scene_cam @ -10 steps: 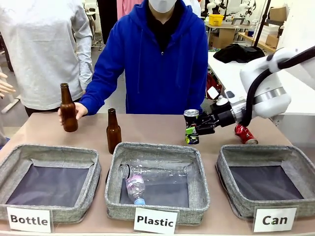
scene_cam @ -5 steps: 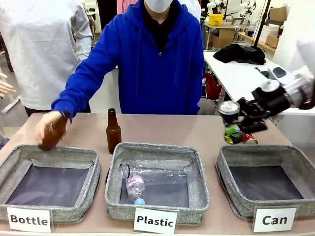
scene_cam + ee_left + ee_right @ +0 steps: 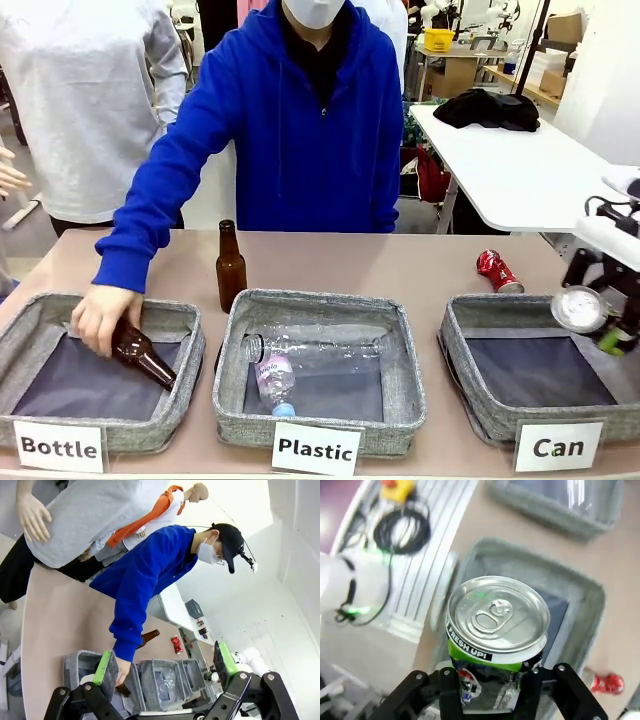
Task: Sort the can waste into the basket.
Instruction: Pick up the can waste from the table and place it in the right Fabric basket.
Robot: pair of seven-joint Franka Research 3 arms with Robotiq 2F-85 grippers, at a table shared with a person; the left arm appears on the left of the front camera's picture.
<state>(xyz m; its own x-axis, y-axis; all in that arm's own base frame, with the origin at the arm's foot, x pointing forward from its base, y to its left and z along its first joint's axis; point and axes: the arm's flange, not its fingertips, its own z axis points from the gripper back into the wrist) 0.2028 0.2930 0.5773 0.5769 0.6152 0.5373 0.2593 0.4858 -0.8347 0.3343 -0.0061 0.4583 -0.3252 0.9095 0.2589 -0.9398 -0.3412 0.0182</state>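
- Right gripper (image 3: 604,325): jaws clenched on black can (image 3: 580,309), held above the right part of the "Can" basket (image 3: 470,335).
- Red can (image 3: 497,271) lies on table (image 3: 420,265), just beyond the basket.
- Left gripper (image 3: 165,662): jaws released, wide apart.

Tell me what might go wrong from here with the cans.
The right pincer holds the black can tilted near the right side of the basket marked Can; let go here, it may hit the rim and bounce out. The crushed red can lies on the table close behind that basket's far rim, so a low reach for it might knock the basket.
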